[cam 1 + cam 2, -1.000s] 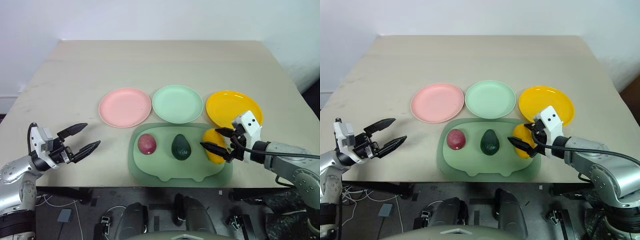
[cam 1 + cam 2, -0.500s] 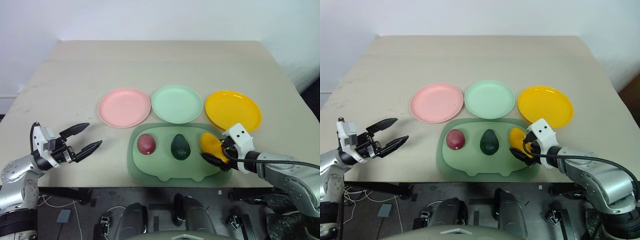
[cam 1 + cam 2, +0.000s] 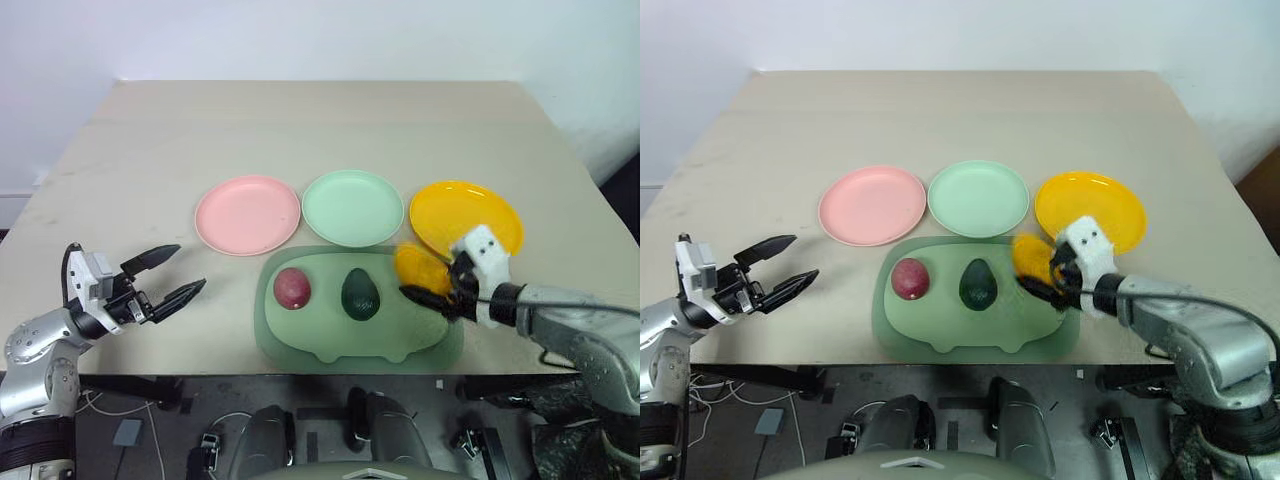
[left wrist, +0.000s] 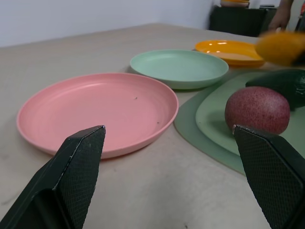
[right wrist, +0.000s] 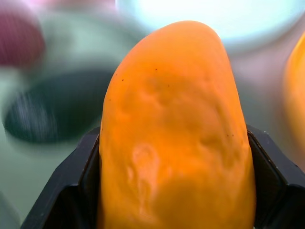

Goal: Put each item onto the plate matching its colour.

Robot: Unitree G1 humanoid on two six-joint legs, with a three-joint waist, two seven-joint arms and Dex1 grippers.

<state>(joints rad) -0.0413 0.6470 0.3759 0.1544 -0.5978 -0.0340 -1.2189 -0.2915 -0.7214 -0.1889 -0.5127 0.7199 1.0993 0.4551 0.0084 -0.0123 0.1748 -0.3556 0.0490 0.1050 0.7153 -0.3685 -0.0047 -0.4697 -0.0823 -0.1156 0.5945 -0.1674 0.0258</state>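
Though we look over every plate and fruit, we find no brand, label or writing that can be read.

Our right gripper (image 3: 437,285) has its two black fingers (image 5: 78,176) pressed against both flanks of the mango (image 5: 176,133), which fills the space between them and sticks out well past the tips. From the head views the mango is blurred, raised off the mat (image 3: 330,340) over the mat's right end, just in front of the yellow plate (image 3: 470,210). Its lower part is hidden behind the fingers, so we cannot make out how deep it sits in the grip. In the right wrist view everything behind the mango is smeared, with dark and reddish blobs, the green mat and parts of the green and yellow plates discernible.

Our left gripper (image 3: 168,277) hovers near the tabletop's front left corner, fingers spread wide with nothing between them, well apart from all the fruit.

Across the middle of the tabletop (image 3: 300,130) the three plates stand in a row: pink plate (image 3: 248,214) on the left, green plate (image 3: 353,208) in the middle, yellow plate on the right, all bare. Just in front of them lies the mat, near the front edge. On it the red fruit (image 3: 292,288) sits at the left and the avocado (image 3: 361,294) beside it in the middle, apart from each other.

In the left wrist view the avocado is cut off at the edge.
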